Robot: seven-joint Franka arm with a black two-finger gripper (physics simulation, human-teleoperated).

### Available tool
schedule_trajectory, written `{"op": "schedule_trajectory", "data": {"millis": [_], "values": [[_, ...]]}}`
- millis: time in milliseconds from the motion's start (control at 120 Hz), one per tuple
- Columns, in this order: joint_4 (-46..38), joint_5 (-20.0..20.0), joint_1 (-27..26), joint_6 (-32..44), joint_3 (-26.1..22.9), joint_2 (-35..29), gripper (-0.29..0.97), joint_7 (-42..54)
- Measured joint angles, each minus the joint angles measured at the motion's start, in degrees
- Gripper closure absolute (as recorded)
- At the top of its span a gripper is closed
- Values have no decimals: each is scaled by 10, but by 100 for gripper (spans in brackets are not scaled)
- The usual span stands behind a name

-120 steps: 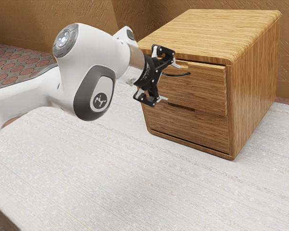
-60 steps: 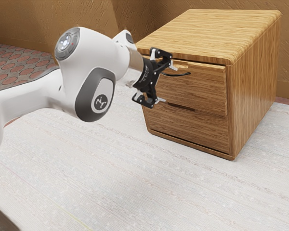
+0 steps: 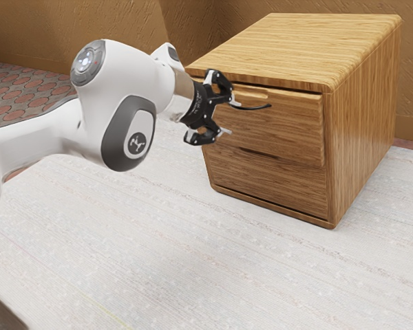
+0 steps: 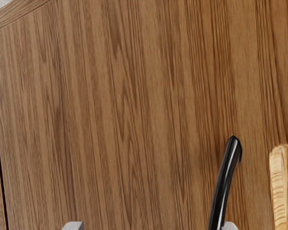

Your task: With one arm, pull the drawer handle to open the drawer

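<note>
Pincer (image 3: 226,118), black two-fingered, at top drawer (image 3: 282,130) of light wooden cabinet (image 3: 361,124)
Jaws apart; thin black bar handle (image 3: 255,106) beside the upper jaw.

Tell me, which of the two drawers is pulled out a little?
The top drawer: its front stands out from the cabinet, with the tool at its black handle. The bottom drawer sits further in.

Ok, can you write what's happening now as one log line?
end effector: open | handle: by one finger, not gripped | drawer: barely out
</note>
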Motion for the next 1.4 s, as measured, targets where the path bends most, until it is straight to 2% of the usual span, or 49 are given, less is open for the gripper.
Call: {"op": "schedule_trajectory", "data": {"millis": [233,433,700,1400], "values": [[0,0,7,-1,-9,-10,65,1],[-1,0,14,-3,-17,-14,74,1],[-27,0,27,-4,-30,-34,78,1],[-148,-10,24,12,-36,-147,79,-4]]}}
